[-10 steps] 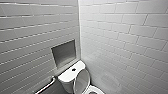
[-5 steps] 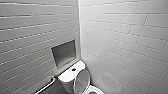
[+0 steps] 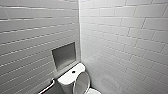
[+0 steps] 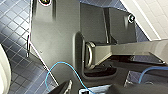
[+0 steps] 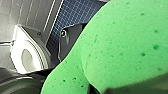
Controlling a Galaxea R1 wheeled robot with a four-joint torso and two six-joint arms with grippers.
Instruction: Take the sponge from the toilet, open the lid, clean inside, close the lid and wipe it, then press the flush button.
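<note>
White tiled walls meet in a corner before me.
In the wall on the left I see a square grey niche set into the tiles, and lower on the same wall a pale rail. The floor has small dark blue tiles.

We've got the floor under us, small dark blue square tiles with pale grout, and in the right wrist view it runs up to the foot of the pale tiled wall. Standing on it in the corner is the toilet, white and glossy, with its tank back against the wall and its lid raised.
</note>
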